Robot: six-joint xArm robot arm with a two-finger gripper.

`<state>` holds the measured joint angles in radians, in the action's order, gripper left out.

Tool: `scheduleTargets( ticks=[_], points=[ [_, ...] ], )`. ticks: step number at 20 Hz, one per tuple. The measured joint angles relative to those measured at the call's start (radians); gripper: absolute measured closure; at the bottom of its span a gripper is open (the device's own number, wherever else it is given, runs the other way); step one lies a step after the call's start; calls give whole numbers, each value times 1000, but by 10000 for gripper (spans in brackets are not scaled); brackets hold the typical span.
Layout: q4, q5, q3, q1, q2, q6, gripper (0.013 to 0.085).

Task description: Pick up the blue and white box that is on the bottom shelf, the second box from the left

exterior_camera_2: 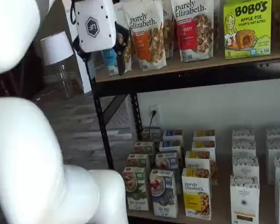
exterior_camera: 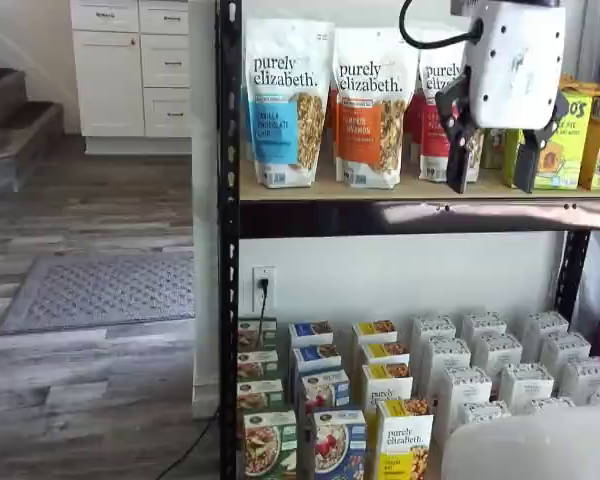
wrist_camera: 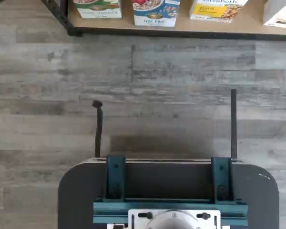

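Blue and white, the box stands at the front of the bottom shelf, just beside a yellow box. The gripper hangs well above it, fingers apart, holding nothing.

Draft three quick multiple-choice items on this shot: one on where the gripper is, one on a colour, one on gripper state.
1. Where is the gripper?
A. at the bottom shelf
B. up by the top shelf's pouches
C. on the floor

2. What colour is the box right of the blue box in the front row?
A. yellow
B. red
C. black

3. What state is the gripper in?
A. shut on the blue box
B. holding a pouch
C. open, empty

Key: B, it hangs in front of the pouches; A, the yellow box stands beside the blue one; C, a gap shows between the fingers, nothing in it.
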<state>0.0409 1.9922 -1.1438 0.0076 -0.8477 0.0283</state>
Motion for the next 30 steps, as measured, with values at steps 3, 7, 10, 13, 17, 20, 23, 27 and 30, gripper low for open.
scheduleTargets(
  ticks=[3,7,10,13,17,20,23,27,30],
  points=[
    [-31,-79,42,27,-48,15,130],
    [-42,-84,46,43,-52,27,130],
    [-42,-85,54,48,-55,32,130],
    [-40,-103,80,55,-65,40,130],
    [-24,-142,132,53,-78,44,130],
    [-12,-173,188,54,-82,48,130],
    [0,-209,243,52,-87,48,130],
    [8,-273,326,55,-96,50,130],
    [9,-323,386,62,-100,55,130]
  ],
)
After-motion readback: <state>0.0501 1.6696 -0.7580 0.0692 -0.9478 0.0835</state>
